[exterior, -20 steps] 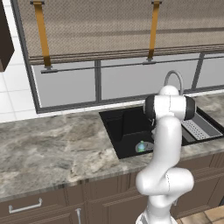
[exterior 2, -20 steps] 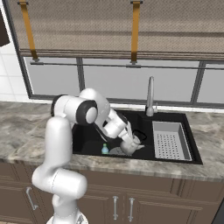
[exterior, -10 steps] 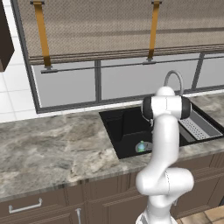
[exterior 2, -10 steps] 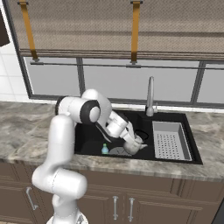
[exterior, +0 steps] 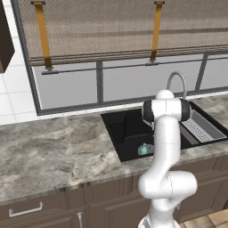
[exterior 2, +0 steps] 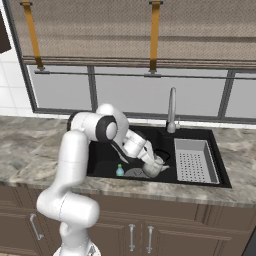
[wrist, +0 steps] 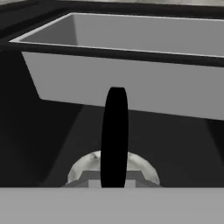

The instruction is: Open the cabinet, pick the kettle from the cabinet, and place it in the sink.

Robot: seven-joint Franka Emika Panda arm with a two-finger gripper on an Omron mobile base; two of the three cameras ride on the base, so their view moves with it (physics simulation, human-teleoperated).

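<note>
From the right base view I see my arm reaching down into the sink [exterior 2: 220,172], the black basin set in the marbled counter [exterior 2: 30,150]. The kettle [exterior 2: 154,165] sits low inside the basin, just left of the grey perforated drainer tray [exterior 2: 195,161], and my gripper [exterior 2: 150,159] is right over it. The gripper covers only the upper left of the kettle's body there, so I make out most of its pale rounded shape, the spout pointing right and a dark loop above it; the flower marks are too small to tell.

The hand view is clearer on one point: the kettle's thin black handle [wrist: 114,135] rises straight up through the middle of the frame, with the pale top of the kettle [wrist: 89,164] below it. I read the jaws as clamped tight on that handle, though the fingertips themselves are cut off at the bottom. Behind it stands the grey wall of the drainer tray [wrist: 131,94].

In the left base view my own arm blocks the middle of the sink [exterior: 120,133], hiding the kettle and the hand. A small teal-topped object [exterior: 143,149] lies on the basin floor; I cannot tell what it is. The tap [exterior: 177,82] arches behind the shoulder joint. A dark edge of the cabinet [exterior: 5,40] is cut off at the upper left.
</note>
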